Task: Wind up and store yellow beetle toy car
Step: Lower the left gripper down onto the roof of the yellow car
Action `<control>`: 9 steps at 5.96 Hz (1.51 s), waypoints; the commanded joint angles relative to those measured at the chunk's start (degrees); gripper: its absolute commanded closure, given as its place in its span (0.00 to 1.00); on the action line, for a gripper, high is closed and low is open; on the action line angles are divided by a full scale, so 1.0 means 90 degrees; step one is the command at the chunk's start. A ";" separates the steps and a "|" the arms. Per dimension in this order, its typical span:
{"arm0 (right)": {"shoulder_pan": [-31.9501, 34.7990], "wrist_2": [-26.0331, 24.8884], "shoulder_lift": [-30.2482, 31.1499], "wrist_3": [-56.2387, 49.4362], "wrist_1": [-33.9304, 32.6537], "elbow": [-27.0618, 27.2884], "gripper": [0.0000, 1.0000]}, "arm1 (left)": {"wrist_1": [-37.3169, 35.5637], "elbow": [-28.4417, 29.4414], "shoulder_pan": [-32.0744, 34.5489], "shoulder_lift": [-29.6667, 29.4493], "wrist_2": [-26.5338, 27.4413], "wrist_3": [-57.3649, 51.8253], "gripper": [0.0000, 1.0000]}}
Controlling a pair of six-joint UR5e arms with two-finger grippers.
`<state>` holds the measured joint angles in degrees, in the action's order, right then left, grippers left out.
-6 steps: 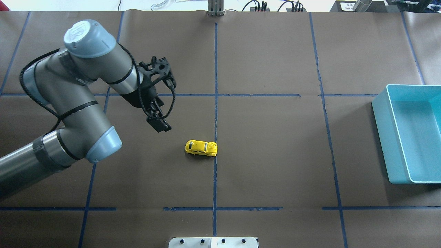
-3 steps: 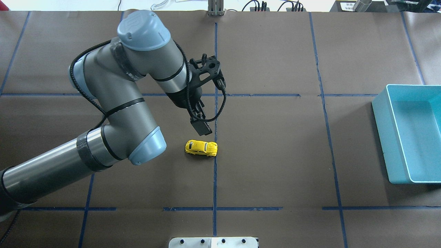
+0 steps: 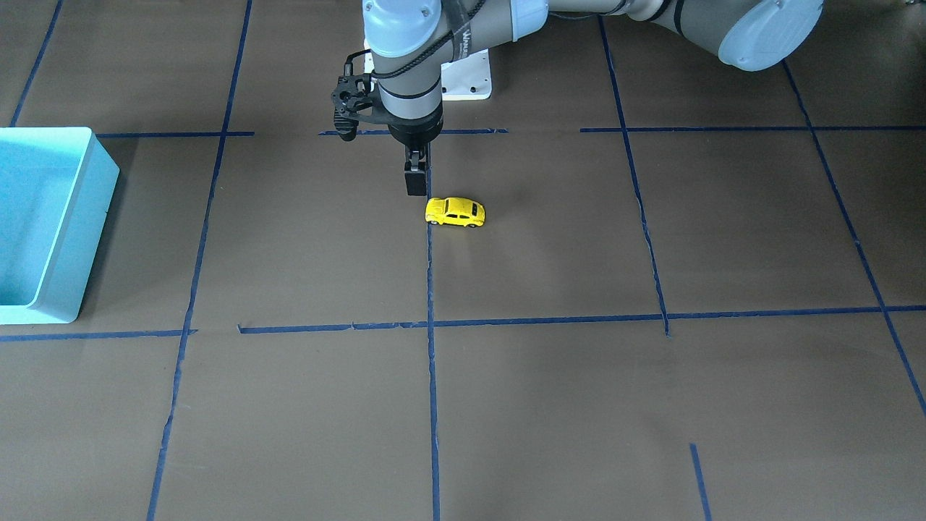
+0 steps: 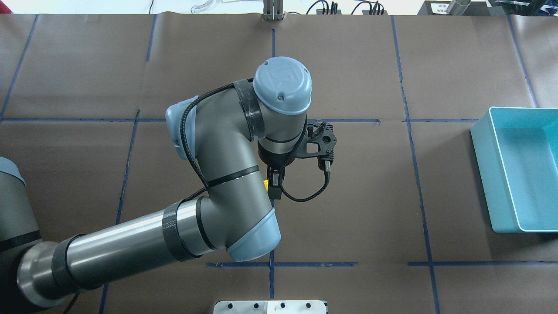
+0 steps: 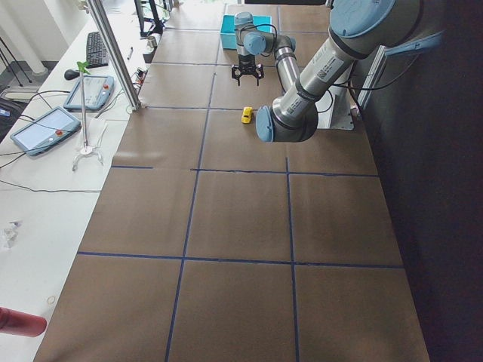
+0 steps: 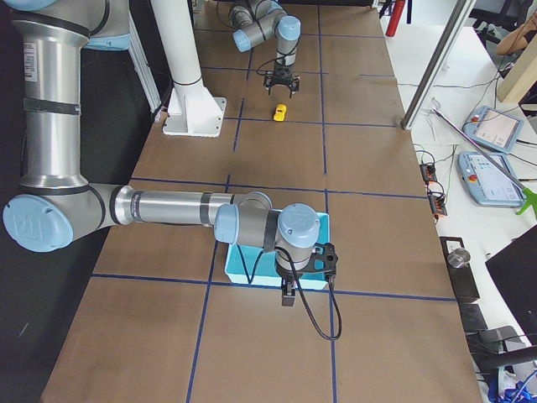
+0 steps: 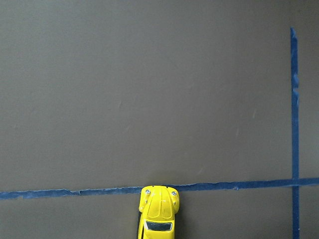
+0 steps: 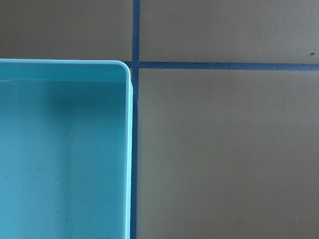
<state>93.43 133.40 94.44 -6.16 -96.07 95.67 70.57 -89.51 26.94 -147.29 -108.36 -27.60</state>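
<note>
The left arm's black two-finger gripper (image 3: 415, 181) is hovering well above the tiny yellow beetle-shaped toy car (image 3: 455, 212), which is sitting on the brown table (image 3: 564, 246) slightly toward the robot's left, long axis running crosswise. The gripper is spread open.

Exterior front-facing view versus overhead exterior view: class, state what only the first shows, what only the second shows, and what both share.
Only front-facing: the whole yellow beetle toy car on the table, untouched by the left gripper. Only overhead: cables past the table's far edge; there the left arm hides the car except a yellow sliver. Both: that arm, the light blue bin and blue tape lines.
</note>
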 commanded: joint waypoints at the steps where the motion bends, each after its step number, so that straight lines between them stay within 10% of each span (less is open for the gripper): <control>1: 0.0000 0.0022 -0.0015 0.0029 0.0000 0.0044 0.00 | -0.0146 0.0615 -0.0278 -0.0264 0.0800 -0.0303 0.00; 8: 0.0000 0.0051 -0.0044 0.0059 0.0000 0.0054 0.00 | 0.0919 0.1567 -0.0660 -0.0002 0.1240 -0.0225 0.00; 9: 0.0000 0.0051 -0.0044 0.0069 0.0000 0.0054 0.00 | 0.0928 0.1567 -0.0660 0.0037 0.1240 -0.0225 0.26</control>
<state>93.43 133.85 94.07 -5.60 -96.06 96.14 78.81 -75.40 21.03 -147.27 -97.13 -29.62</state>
